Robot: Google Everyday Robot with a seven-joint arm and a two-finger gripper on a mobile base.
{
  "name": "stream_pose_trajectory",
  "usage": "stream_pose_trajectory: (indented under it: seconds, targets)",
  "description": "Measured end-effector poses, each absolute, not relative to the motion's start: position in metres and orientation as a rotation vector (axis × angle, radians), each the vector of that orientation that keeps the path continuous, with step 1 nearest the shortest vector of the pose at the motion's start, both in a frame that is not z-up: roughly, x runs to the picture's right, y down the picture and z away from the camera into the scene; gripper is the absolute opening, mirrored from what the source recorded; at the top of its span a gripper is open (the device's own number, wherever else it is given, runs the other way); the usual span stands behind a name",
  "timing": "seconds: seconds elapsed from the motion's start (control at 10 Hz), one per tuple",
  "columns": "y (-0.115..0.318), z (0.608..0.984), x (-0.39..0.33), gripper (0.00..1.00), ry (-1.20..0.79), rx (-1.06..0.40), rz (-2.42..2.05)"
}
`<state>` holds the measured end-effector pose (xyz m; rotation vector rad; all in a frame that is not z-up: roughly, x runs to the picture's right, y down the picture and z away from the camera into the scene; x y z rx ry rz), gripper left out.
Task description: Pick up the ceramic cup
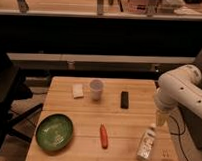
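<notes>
- While the ceramic cup (96,88) stands near the table's (128,127) far edge beside the sponge (78,90), the gripper (161,117) hangs at the right edge, well apart; spread or closed, I cannot tell.
- Swinging across low could topple the bottle (146,143) near it.

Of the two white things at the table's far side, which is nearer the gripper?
The ceramic cup, the round upright one; the flat sponge lies beside it, farther from the gripper at the right edge of the table.
</notes>
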<state>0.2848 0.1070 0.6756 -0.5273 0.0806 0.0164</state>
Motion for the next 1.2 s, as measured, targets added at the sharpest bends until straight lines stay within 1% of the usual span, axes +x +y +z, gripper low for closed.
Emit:
stream_pose_trajectory:
  seconds: [1.0, 1.2]
  targets:
    - [0.106, 0.676, 0.285, 0.8, 0.084, -0.526, 0.014]
    - [0.089, 0.687, 0.265, 0.8, 0.104, -0.495, -0.05]
